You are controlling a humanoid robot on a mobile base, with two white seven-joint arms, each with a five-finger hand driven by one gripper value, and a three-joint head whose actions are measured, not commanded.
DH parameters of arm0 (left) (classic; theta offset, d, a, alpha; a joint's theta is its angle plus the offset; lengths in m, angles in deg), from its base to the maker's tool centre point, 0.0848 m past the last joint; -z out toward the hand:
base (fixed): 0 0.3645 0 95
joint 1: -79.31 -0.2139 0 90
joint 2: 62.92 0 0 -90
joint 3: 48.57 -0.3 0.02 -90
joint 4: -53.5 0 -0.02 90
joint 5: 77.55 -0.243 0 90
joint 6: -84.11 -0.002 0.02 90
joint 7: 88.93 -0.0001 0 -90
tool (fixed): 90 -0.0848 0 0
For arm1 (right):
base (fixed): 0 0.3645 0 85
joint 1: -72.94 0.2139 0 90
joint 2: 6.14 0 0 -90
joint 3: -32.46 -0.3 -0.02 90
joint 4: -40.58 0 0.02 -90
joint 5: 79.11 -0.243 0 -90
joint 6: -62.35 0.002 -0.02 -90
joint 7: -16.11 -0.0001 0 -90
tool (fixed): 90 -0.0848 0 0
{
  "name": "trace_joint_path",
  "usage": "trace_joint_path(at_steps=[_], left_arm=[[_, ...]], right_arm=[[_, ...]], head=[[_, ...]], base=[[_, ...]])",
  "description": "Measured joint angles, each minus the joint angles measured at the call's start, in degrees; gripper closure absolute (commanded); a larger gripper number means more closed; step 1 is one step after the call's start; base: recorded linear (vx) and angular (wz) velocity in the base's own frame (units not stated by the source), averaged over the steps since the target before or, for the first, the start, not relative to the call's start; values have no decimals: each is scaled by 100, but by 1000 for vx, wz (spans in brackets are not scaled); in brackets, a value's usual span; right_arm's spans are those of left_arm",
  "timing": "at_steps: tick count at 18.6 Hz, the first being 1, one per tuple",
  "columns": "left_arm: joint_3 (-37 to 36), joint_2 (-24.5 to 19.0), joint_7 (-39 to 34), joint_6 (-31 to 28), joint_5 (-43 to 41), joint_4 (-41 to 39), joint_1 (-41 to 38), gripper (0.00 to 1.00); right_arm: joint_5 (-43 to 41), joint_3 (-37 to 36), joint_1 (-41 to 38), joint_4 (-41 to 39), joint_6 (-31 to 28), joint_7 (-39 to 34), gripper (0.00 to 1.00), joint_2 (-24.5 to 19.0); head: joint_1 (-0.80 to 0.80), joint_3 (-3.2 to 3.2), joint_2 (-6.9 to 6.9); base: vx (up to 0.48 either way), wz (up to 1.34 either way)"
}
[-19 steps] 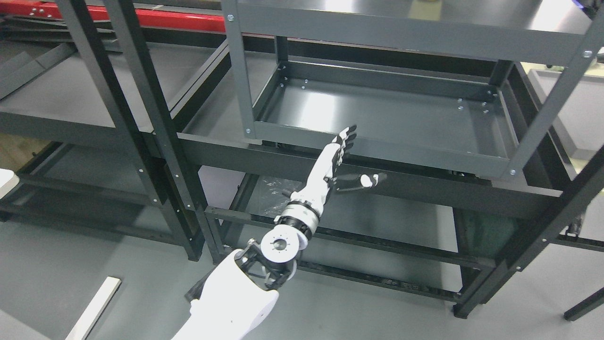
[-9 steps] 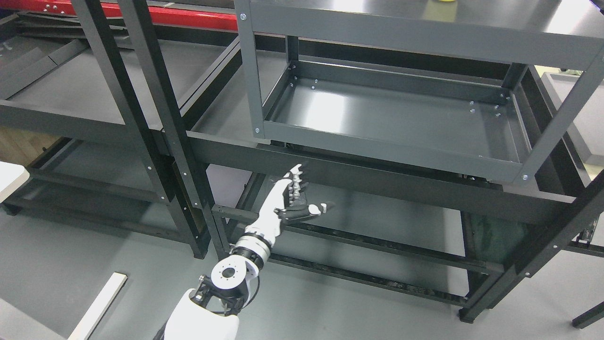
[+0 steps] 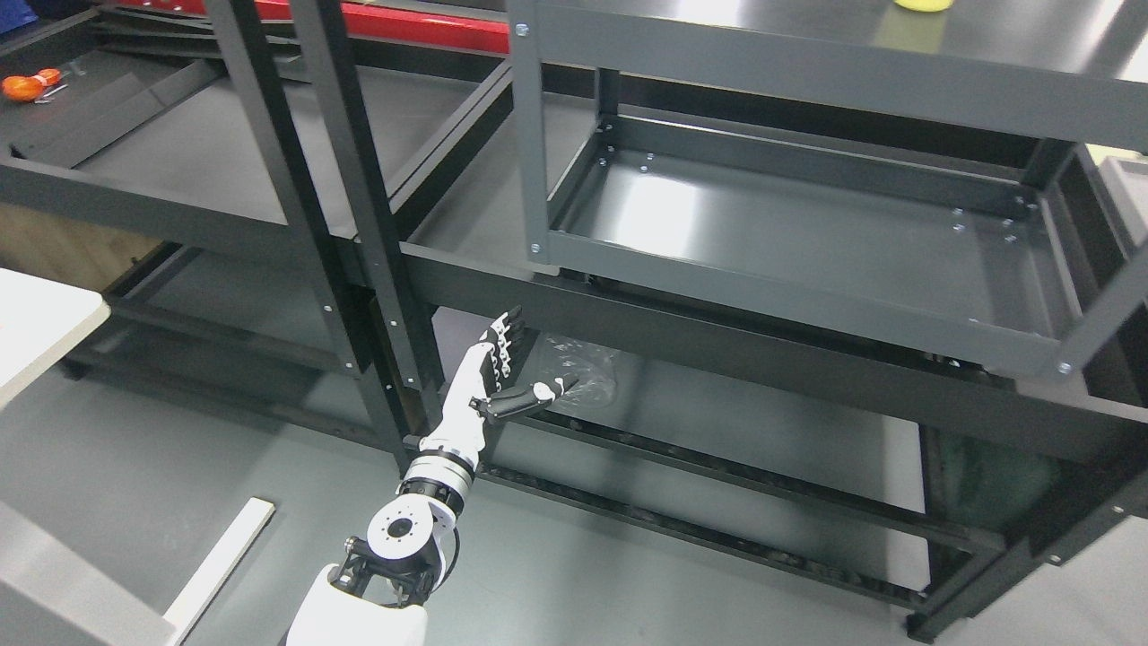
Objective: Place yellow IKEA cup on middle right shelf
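Note:
A yellow object [image 3: 915, 4], only its lower edge showing, sits on the top shelf at the picture's upper edge right of the middle; I cannot tell if it is the cup. The grey middle shelf tray [image 3: 987, 269] below it holds nothing. My left hand [image 3: 529, 359] is open with fingers straight and thumb out, holding nothing. It is low, in front of the dark crossbeam [image 3: 717, 341], well below and left of the tray. The right arm is out of view.
Dark uprights [image 3: 359, 197] stand just left of my hand. Crumpled clear plastic [image 3: 587, 372] lies on the lower shelf behind it. An orange object [image 3: 22, 85] lies on the left shelf. A white tabletop [image 3: 36, 323] and a white plank [image 3: 220, 556] are at left.
The whole picture has shifted right and down, so the camera has moved. My left hand has drawn back from the tray's front edge, down and to the left, staying open.

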Motion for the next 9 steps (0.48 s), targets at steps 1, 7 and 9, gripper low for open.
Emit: trace_joint_path(at_steps=[1, 7, 9], left_arm=[[9, 0, 0, 3, -4, -1, -1, 1], [-41, 0, 15, 242, -12, -4, 28, 3], [-52, 0, 87, 273, -10, -3, 45, 3]], right_arm=[[0, 0, 0, 0, -1, 0, 1, 0], [0, 0, 1, 0, -1, 0, 1, 0], [0, 0, 2, 0, -1, 0, 1, 0]], head=[[0, 0, 0], [0, 0, 0], [0, 0, 0]], base=[[59, 375], [68, 422], [48, 325]])
